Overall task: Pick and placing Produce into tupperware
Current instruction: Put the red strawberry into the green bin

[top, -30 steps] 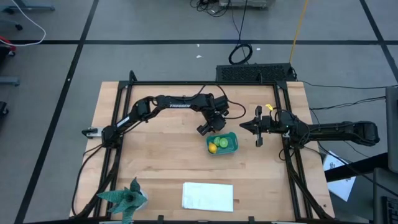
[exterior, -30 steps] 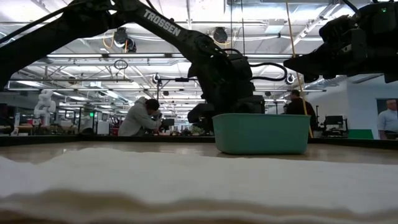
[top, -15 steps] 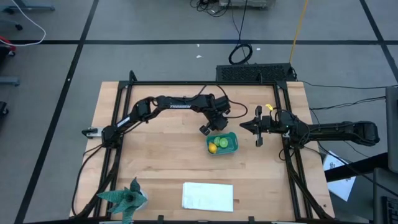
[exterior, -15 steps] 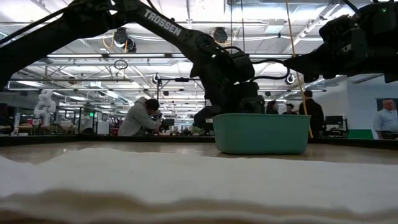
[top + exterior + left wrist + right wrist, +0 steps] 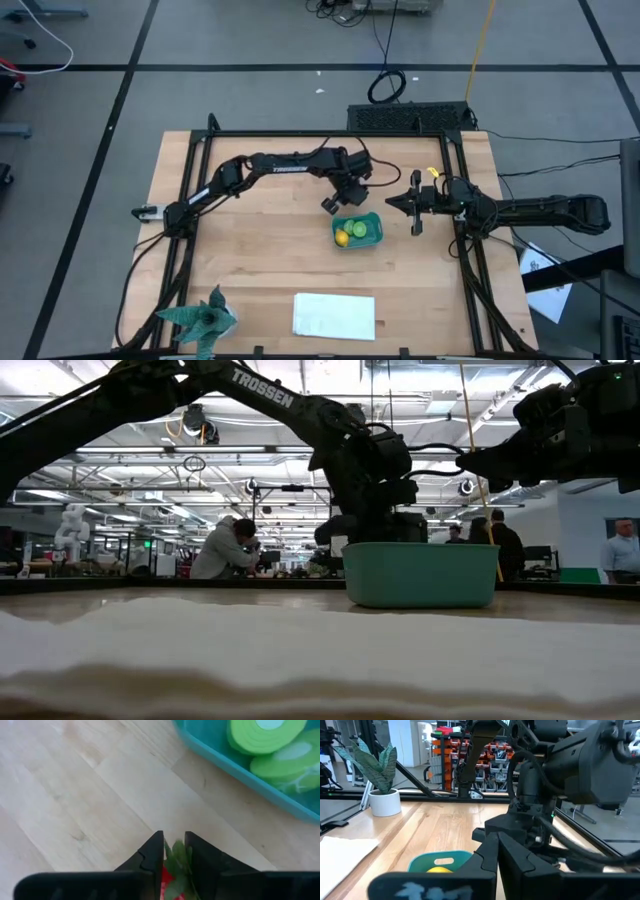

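Teal tupperware (image 5: 358, 230) lies at 5 o'clock, just beside the left gripper (image 5: 329, 206), whose nearly closed fingers pinch a small red, green-leafed produce piece (image 5: 175, 865); the right gripper (image 5: 392, 203), shut, waits.

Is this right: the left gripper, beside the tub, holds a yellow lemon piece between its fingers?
Not quite. The left gripper, beside the tub, holds a red piece with green leaves, not a lemon. The left wrist view shows it. The lemon already lies in the tub.

Open robotics lab: workbenches (image 5: 130, 565), ceiling lights (image 5: 250, 455), seated person (image 5: 225, 548).
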